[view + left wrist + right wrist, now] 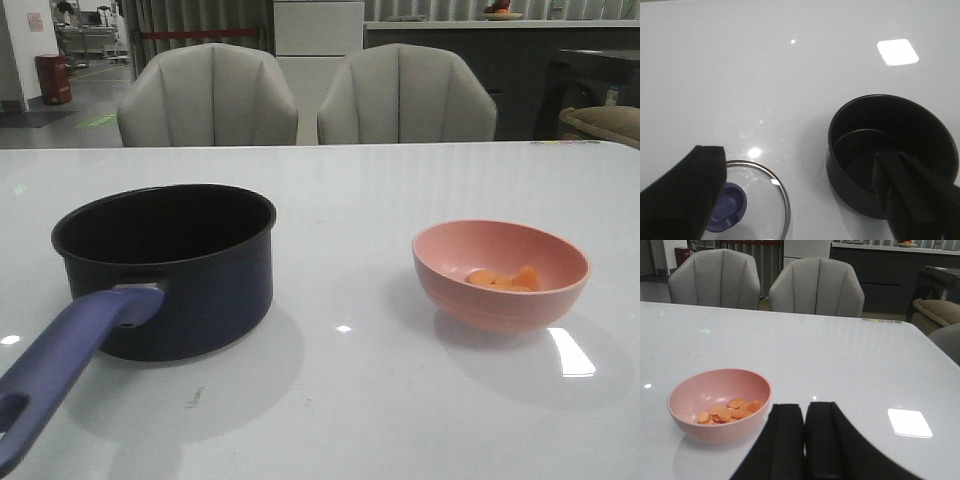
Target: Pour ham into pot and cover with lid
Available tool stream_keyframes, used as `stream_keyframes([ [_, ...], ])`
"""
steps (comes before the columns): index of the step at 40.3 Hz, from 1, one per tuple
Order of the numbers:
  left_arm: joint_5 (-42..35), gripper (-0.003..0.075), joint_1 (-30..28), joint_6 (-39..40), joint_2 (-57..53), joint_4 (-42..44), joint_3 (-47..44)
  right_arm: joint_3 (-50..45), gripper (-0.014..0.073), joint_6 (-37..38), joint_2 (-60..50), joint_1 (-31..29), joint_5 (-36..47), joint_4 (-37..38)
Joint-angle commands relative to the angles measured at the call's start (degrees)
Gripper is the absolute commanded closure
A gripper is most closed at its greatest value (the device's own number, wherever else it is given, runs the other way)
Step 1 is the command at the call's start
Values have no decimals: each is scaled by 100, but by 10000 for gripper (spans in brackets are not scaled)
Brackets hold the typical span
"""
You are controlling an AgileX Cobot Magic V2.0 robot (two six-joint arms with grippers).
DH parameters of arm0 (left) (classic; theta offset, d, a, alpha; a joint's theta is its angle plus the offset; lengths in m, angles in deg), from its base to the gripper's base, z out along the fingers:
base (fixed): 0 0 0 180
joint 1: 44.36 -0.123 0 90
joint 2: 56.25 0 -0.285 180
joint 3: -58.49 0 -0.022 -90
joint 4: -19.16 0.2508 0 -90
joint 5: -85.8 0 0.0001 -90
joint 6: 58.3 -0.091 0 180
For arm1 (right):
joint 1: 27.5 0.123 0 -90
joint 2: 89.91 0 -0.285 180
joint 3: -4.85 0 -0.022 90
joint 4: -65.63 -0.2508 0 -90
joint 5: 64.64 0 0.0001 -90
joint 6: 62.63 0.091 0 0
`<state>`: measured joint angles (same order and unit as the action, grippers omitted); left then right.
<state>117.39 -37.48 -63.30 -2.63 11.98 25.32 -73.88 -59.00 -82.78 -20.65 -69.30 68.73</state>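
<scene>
Empty navy pot (165,265) at left, ham (505,278) in pink bowl (500,272) at right; left gripper (805,200) spread wide above lid (752,200), right gripper (804,440) pressed closed; tipping hastily could scatter slices

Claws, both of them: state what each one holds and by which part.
Nothing is held. The left claw is open above the table between the glass lid and the dark navy pot. The right claw is shut on nothing.

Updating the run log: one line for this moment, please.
ham: in pink bowl | pot: empty | lid: on table | left gripper: open | right gripper: shut, empty
</scene>
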Motion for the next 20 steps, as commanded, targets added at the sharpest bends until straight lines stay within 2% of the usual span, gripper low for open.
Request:
stream_keyframes([
  [1,-611,82,152,16,-608,-80,-212,25,433,-9,-112,-7,466,42],
  [7,-837,82,281,16,-1567,-80,-792,25,433,-9,-106,-7,466,42],
  [13,-1043,82,323,16,-2560,-426,-1476,25,433,-9,-106,-7,466,42],
  [20,-1239,82,323,16,-3328,-582,-2100,25,433,-9,-106,-7,466,42],
])
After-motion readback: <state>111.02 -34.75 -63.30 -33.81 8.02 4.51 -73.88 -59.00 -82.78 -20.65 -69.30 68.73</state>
